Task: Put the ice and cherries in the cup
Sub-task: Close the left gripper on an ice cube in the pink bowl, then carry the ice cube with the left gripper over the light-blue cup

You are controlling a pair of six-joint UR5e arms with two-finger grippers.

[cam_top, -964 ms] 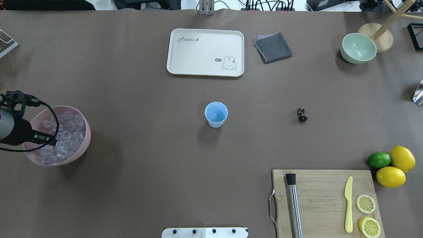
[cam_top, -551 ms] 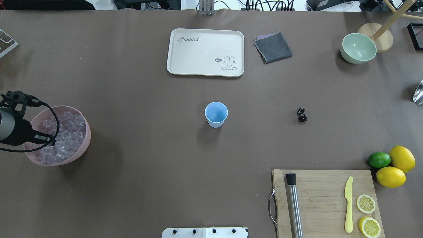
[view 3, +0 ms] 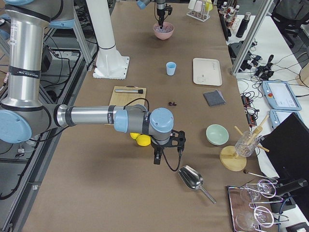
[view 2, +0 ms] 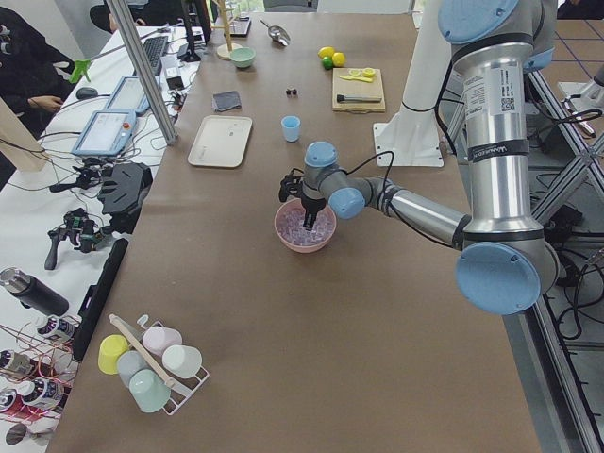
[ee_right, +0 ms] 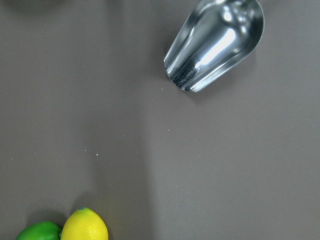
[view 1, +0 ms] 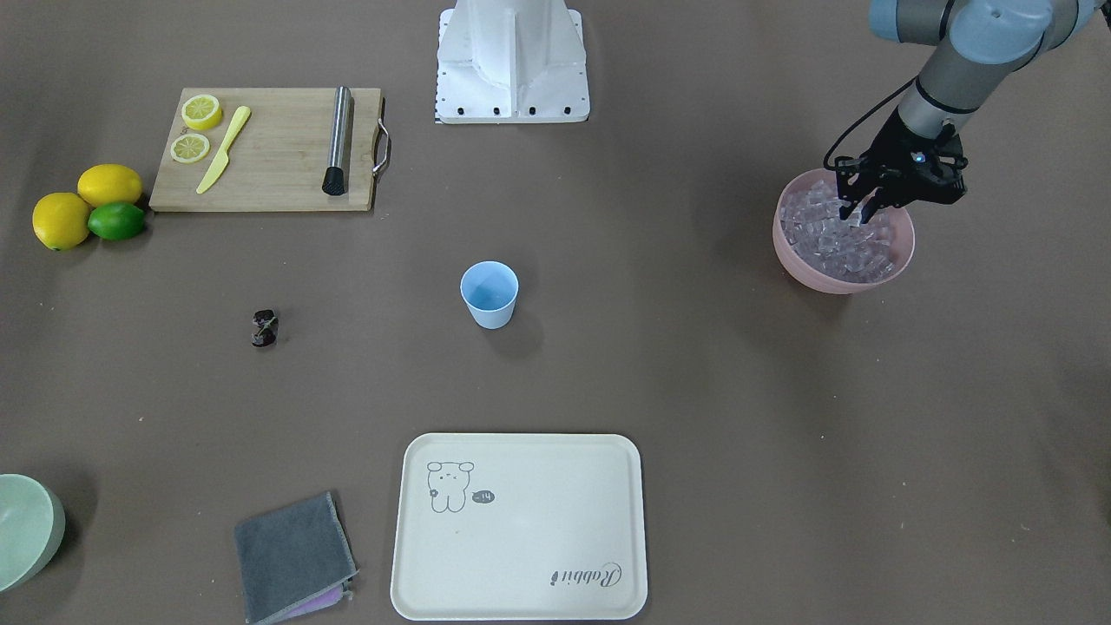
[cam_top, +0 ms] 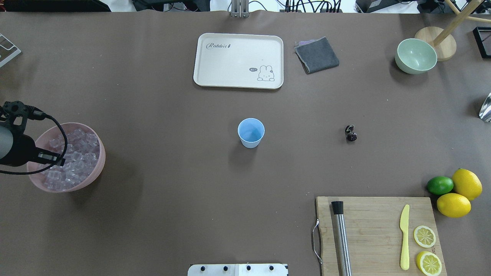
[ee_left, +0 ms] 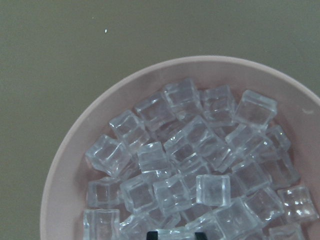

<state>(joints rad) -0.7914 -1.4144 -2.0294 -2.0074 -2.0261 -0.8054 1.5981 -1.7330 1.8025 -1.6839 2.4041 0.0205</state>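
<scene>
Table: brown paper-covered tabletop point(cam_top: 153, 96), bordered by desks and cables on its far side.
Pink bowl: round pink plastic bowl point(view 1: 868, 282) near the table end on the robot's left, well apart from everything else.
Ice: clear, glassy ice cubes point(ee_left: 190, 150) with a faint lilac tint, heaped in the pink bowl.
Left claw: black two-finger left gripper point(view 1: 857, 213) points straight down over the bowl, just above the heap. Its tips clench on one of the ice cubes, as far as the front and wrist views show.
Cup: small light-blue plastic cup point(cam_top: 251, 132) stands upright mid-table; no cube or fruit shows inside.
Cherries: dark maroon cherries point(cam_top: 350, 133) with a pale stem lie on the bare table, well to the cup's right in the overhead view.
Right claw: right gripper point(view 3: 156, 159) hangs pointing down over bare table between the scoop and the citrus; I cannot tell whether it is released or clenched.
Scoop: shiny metal scoop point(ee_right: 215, 45) lies on the table near the right end.
Citrus: two whole yellow lemons point(cam_top: 467, 184) and a green lime point(cam_top: 440, 185) touch one another beside the board.
Board: wooden cutting board point(cam_top: 372, 230) carries a steel rod with a black tip point(cam_top: 341, 237), a yellow plastic knife point(cam_top: 404, 237) and two lemon slices point(cam_top: 424, 236).
Far side: cream tray printed with a rabbit point(cam_top: 238, 61), folded grey cloth point(cam_top: 317, 55), pale green bowl point(cam_top: 416, 57).
</scene>
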